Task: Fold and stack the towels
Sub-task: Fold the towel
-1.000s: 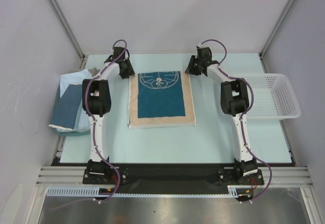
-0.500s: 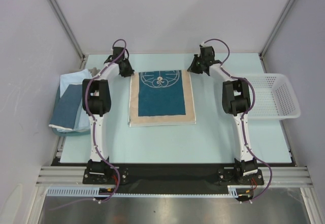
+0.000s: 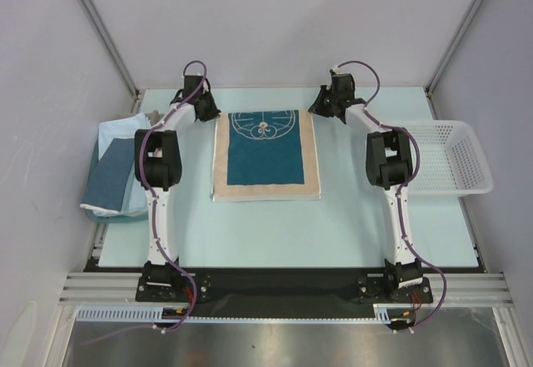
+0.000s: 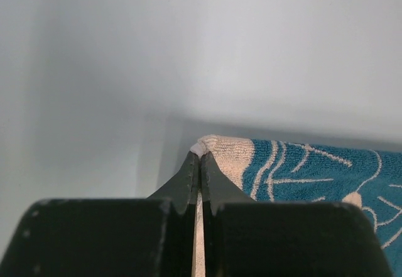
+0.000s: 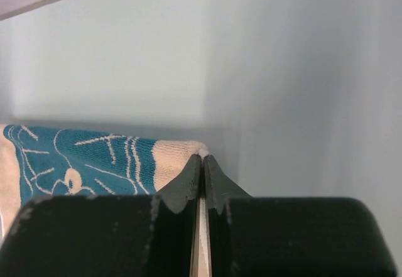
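Both your arms reach out toward the far edge of the table (image 3: 350, 217), elbows raised, wrists turned inward. Your left gripper (image 4: 201, 154) and right gripper (image 5: 202, 157) each have jaws pressed together, pinching a far corner of the teal towel (image 3: 265, 155).

Towel count: three I can make out. One teal towel (image 3: 266, 159) with tan ends in the middle of the table (image 3: 350, 217). Pile at the left edge: one light blue towel (image 3: 121, 130), one darker blue towel (image 3: 112, 185). Can't tell if more lie under those. One white mesh basket (image 3: 466, 163) at the right edge. Two arms: left arm (image 3: 158, 192), right arm (image 3: 393, 192).
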